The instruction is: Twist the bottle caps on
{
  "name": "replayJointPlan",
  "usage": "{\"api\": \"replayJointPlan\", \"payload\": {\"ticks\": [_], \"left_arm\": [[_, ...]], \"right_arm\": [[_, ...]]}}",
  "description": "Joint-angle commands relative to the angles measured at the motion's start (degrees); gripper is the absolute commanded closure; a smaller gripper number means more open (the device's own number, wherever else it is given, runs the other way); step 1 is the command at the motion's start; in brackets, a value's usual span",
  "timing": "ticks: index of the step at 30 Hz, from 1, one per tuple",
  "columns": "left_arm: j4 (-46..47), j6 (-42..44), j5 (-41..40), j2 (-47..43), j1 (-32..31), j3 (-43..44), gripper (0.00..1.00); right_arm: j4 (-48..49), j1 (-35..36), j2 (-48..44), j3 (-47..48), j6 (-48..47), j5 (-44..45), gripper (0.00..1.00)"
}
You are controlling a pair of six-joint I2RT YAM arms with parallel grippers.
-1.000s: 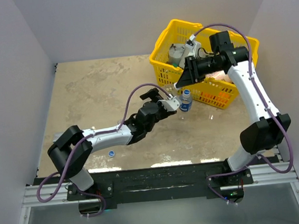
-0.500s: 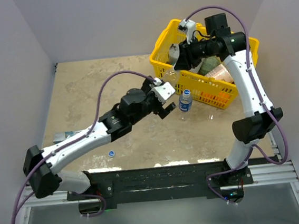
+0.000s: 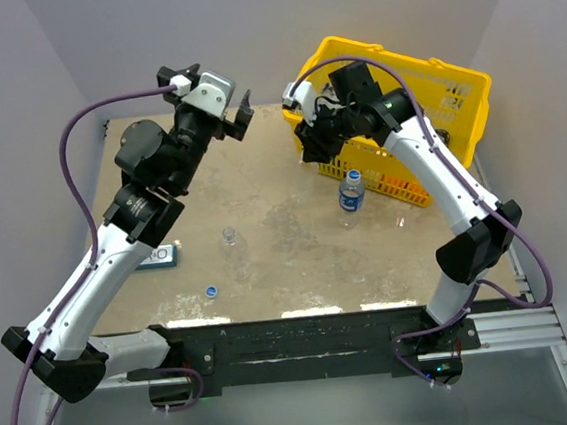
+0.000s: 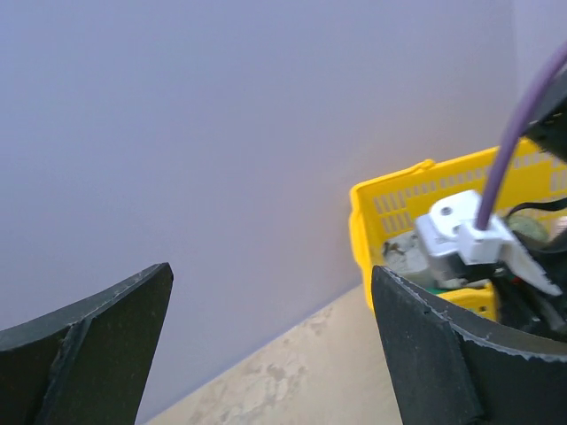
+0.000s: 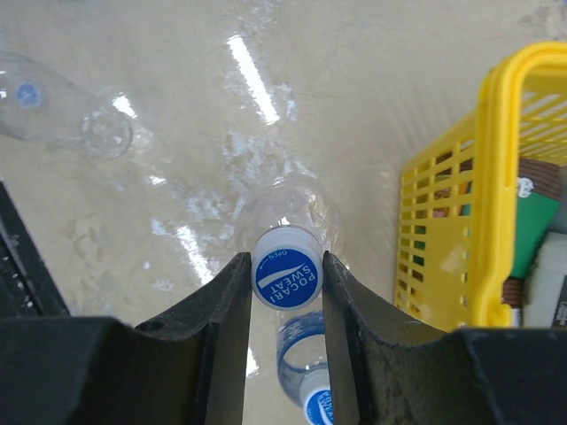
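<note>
My right gripper (image 5: 286,276) is shut on a blue cap (image 5: 286,274) that sits on the neck of a clear unlabelled bottle (image 5: 292,205). That bottle hangs below the fingers beside the basket. In the top view this gripper (image 3: 310,150) is at the basket's left corner. A blue-labelled bottle (image 3: 351,192) (image 5: 301,350) stands capped on the table just in front of it, to the right. A second clear bottle (image 3: 232,249) (image 5: 66,115) stands uncapped at mid-table. A loose blue cap (image 3: 211,291) lies near the front edge. My left gripper (image 3: 237,117) (image 4: 270,292) is open and empty, raised high at the back left.
A yellow basket (image 3: 438,77) (image 5: 496,204) (image 4: 385,208) with cans and packets stands at the back right. A blue-and-white flat packet (image 3: 155,256) lies on the table at the left. Grey walls close in the back and both sides.
The left arm has risen and swung from beside the labelled bottle to the back left, uncovering the uncapped bottle. The right gripper has carried its bottle leftward off the basket's edge.
</note>
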Motion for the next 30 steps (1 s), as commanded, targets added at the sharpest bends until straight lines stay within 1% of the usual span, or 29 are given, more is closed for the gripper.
{"api": "replayJointPlan", "payload": {"ticks": [1, 5, 8, 21, 26, 28, 30], "left_arm": [[1.25, 2.74, -2.86, -0.74, 1.96, -1.84, 0.00], [0.81, 1.42, -1.71, -0.39, 2.05, -2.55, 0.01], [1.51, 1.16, -2.32, 0.40, 2.13, -2.38, 0.01], [2.39, 0.72, -2.77, 0.67, 2.22, -3.43, 0.01], [2.48, 0.37, -2.85, 0.58, 2.31, -4.14, 0.01], [2.57, 0.19, -2.85, 0.58, 2.40, -4.31, 0.00], [2.57, 0.10, -2.85, 0.58, 2.40, -4.40, 0.00]], "right_arm": [[6.47, 1.19, -1.79, -1.35, -1.32, 5.92, 1.00], [7.43, 2.24, -1.62, -5.03, -0.88, 7.15, 1.00], [8.66, 2.69, -2.23, -8.19, -1.40, 8.91, 1.00], [11.39, 3.21, -0.48, -12.25, -1.58, 11.20, 1.00], [11.74, 3.30, -0.30, -13.65, -1.67, 12.69, 0.85], [11.92, 3.30, -0.30, -14.01, -1.67, 12.96, 0.83], [12.01, 3.39, -0.30, -14.53, -1.49, 13.05, 0.78]]}}
